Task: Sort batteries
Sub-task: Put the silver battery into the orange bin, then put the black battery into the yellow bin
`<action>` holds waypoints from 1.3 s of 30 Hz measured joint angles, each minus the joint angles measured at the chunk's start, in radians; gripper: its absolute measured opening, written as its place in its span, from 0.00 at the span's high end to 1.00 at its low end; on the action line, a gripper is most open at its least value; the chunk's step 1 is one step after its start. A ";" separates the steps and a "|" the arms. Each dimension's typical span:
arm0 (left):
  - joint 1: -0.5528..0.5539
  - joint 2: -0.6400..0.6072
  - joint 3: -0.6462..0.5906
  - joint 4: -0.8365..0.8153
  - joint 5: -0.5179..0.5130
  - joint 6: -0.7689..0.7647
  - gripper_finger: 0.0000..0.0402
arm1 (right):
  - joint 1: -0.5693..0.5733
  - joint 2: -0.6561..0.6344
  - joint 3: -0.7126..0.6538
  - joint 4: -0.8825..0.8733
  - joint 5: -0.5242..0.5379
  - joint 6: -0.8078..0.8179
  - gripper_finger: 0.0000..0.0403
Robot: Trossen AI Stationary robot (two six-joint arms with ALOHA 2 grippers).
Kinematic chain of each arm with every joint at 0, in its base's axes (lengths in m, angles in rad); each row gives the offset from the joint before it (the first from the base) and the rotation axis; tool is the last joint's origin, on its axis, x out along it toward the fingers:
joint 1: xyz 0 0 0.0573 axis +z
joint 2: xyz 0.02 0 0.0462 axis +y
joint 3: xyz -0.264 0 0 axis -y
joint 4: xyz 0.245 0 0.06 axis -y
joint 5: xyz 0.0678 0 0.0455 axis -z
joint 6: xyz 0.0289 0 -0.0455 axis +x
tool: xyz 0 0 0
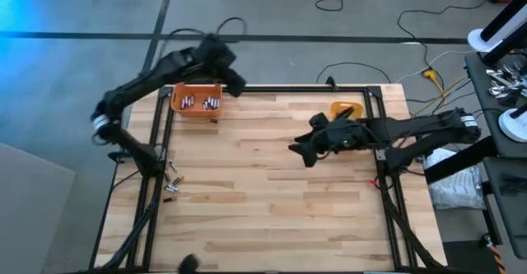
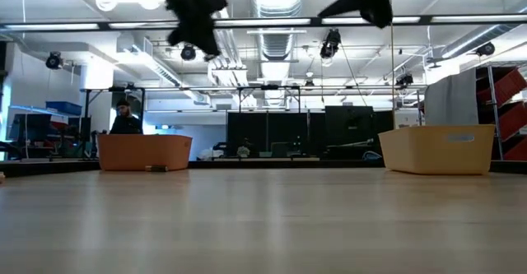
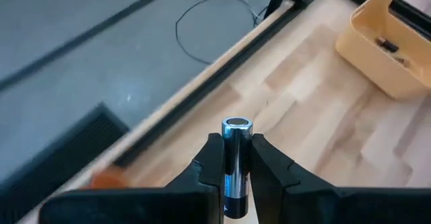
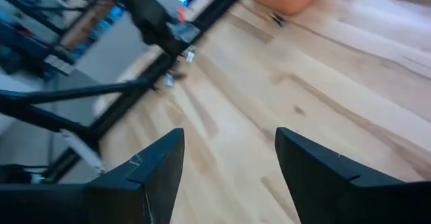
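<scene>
My left gripper (image 1: 236, 83) hangs high over the table's far edge, just right of the orange bin (image 1: 196, 99), and is shut on a silvery battery (image 3: 236, 153). The orange bin holds several silvery batteries (image 1: 200, 102). The yellow bin (image 1: 346, 109) at the far right holds a dark battery (image 3: 387, 44). One battery (image 1: 212, 119) lies on the table in front of the orange bin. My right gripper (image 1: 298, 149) hovers open above the table's middle, with nothing between its fingers (image 4: 155, 163). My left gripper pinches the battery's round side (image 3: 236, 163) between its two fingers. The battery lies along the fingers, and its flat end (image 3: 236, 123) sticks out past the fingertips. The fingers slant downward, and the battery is lifted clear of the table.
A few loose batteries (image 1: 171, 179) lie by the frame at the table's left edge, also seen in the right wrist view (image 4: 176, 68). A black frame (image 1: 280, 89) runs round the table. A person (image 2: 125, 119) sits in the room beyond the far edge.
</scene>
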 joint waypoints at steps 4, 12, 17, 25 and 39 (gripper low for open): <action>0.048 -0.148 -0.204 -0.007 -0.024 -0.060 0.94 | -0.037 0.060 -0.006 0.015 0.001 0.005 0.44; 0.200 -0.219 -0.525 0.085 -0.039 -0.164 0.94 | -0.161 0.181 0.067 0.136 -0.030 -0.012 0.44; 0.321 -0.121 -0.593 0.173 -0.024 -0.166 0.94 | -0.181 0.266 0.174 0.232 -0.032 -0.128 0.43; 0.399 0.046 -0.582 0.169 0.006 -0.116 0.94 | -0.156 0.383 0.363 0.178 -0.074 -0.213 0.46; 0.412 0.129 -0.581 0.225 -0.004 -0.083 0.73 | -0.084 0.330 0.497 0.146 -0.276 -0.271 0.49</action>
